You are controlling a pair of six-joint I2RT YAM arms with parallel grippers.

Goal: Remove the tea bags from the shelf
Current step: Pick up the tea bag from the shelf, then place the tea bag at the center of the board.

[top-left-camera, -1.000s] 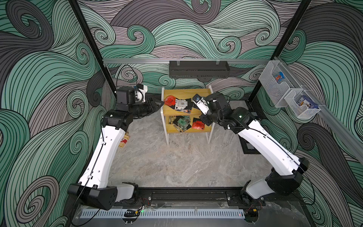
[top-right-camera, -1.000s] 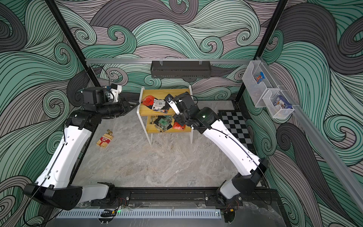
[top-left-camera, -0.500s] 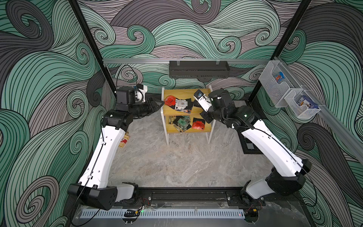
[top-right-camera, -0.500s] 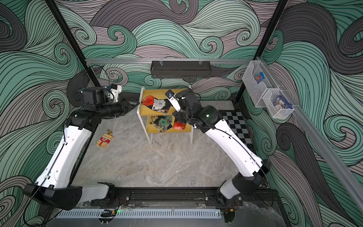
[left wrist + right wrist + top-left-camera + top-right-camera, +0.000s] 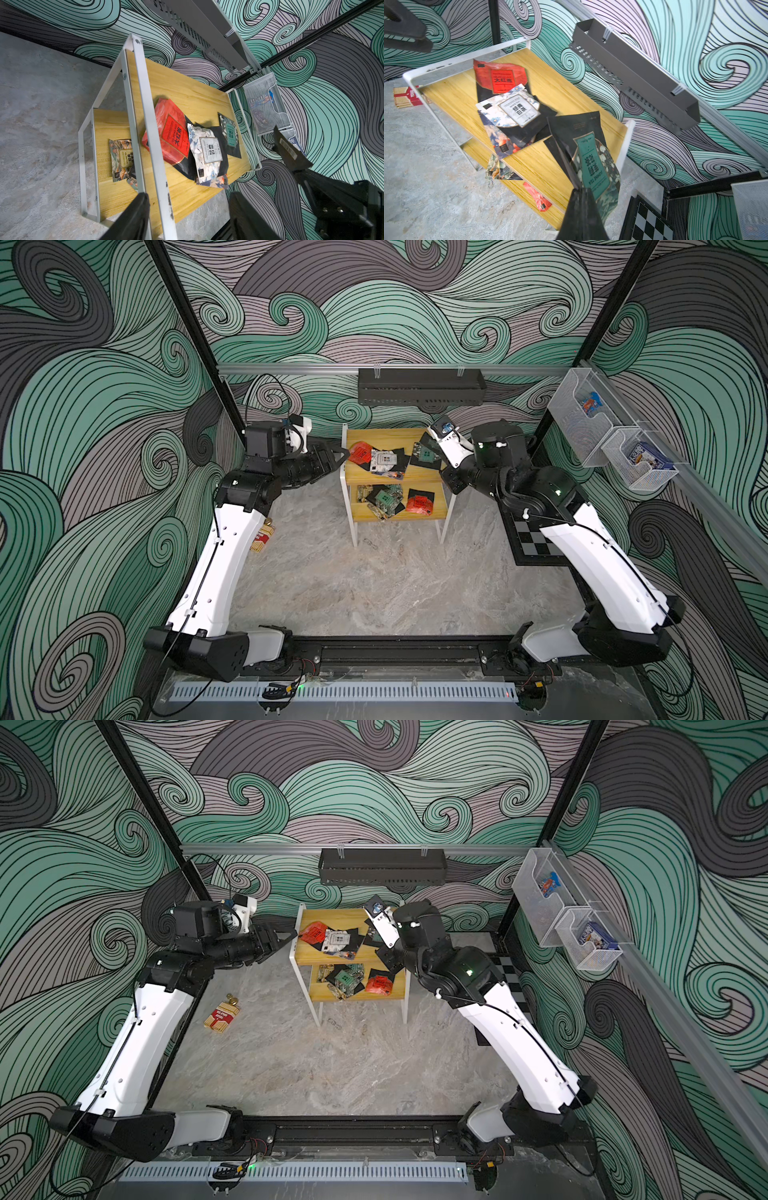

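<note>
Left claw [image 5: 189,195] stands spread and empty at the left end of the shelf [image 5: 187,91]. On the shelf's top board lie a red tea bag [image 5: 174,135] and a white tea bag [image 5: 207,149]; other tea bags [image 5: 384,499] lie on its lower board. Right claw [image 5: 581,193], clenched, grips a teal tea bag [image 5: 591,166] at the shelf's right end.

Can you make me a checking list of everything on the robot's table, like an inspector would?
Surface: marbled table; the shelf stands at its back.
Job's things: tea bags on both tiers; red bag and white bag on top.
Clutter: carton by the left arm; checkered mat.
Grippers: left gripper open, empty, at the shelf's end; right gripper shut on a teal bag.
Cables: thin black cable along each arm.
Surroundings: swirly walls, black tray, mesh bins with blue packets.
</note>
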